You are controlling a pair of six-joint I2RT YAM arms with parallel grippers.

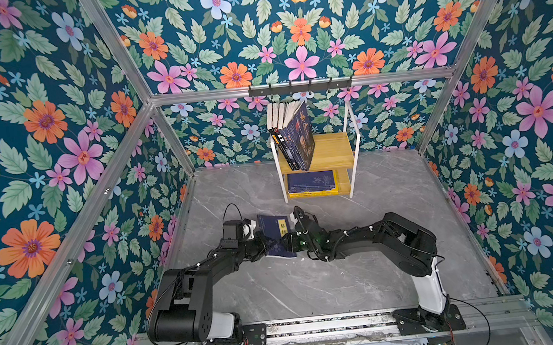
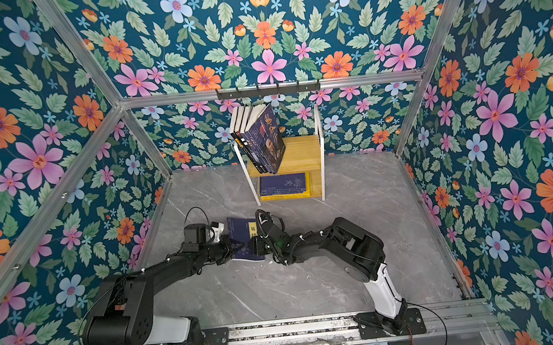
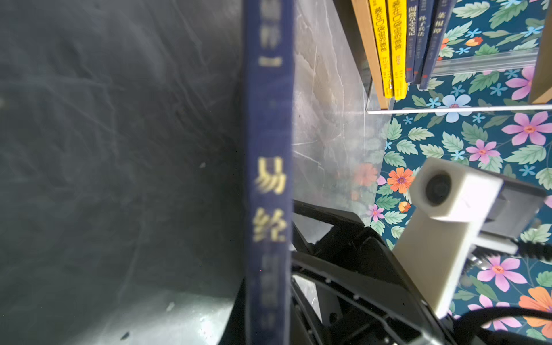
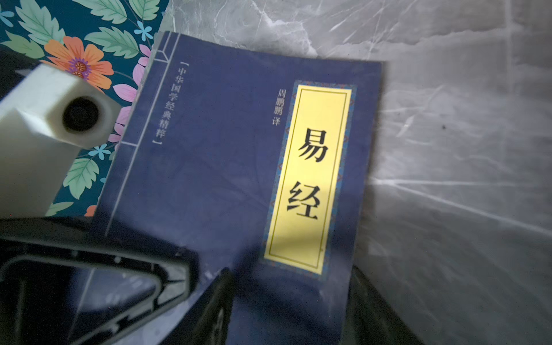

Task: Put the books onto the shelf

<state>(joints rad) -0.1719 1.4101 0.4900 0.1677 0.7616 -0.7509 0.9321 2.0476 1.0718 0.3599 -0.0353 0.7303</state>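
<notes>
A navy book (image 1: 273,230) (image 2: 243,231) with a yellow title label stands tilted on the marble floor between both arms. My left gripper (image 1: 264,246) (image 2: 233,249) is shut on its spine edge; that spine (image 3: 268,179) runs straight out from between the jaws of my left gripper (image 3: 268,328). My right gripper (image 1: 288,241) (image 4: 294,307) is open against the cover (image 4: 224,164), with one finger over the cover and the other past the page edge. The shelf (image 1: 335,150) (image 2: 304,153) stands at the back wall. Several books (image 1: 294,137) lean on its upper board, and a flat stack (image 1: 310,182) lies below.
A black hook rail (image 1: 299,87) hangs on the frame bar above the shelf. Floral walls with aluminium posts close in the grey marble floor (image 1: 314,287) on three sides. Both arm bases sit on the front rail (image 1: 317,328). Yellow and navy spines (image 3: 394,44) show on the lower tier.
</notes>
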